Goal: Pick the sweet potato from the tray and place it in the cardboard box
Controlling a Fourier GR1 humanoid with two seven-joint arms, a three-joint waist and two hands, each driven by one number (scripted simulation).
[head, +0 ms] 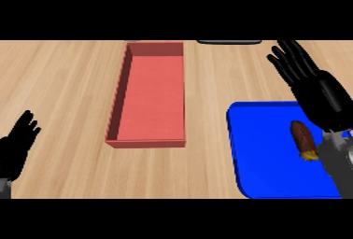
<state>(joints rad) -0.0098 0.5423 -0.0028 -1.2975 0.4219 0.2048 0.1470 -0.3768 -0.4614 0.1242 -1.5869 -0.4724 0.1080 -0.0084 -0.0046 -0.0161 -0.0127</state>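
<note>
Here, one sweet potato [302,139] lies on one blue tray [265,154], below the right hand's [307,74] straight fingers, untouched; left hand [17,142] released; one red box [148,95] apart.

Bright even light, soft shading inside the red box [148,93], no glare

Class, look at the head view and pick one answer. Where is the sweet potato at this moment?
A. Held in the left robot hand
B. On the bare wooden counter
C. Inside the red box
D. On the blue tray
D. The sweet potato lies on the blue tray, beside the right forearm, while the red box holds nothing visible and the left robot hand rests open at the view's left edge.
</note>
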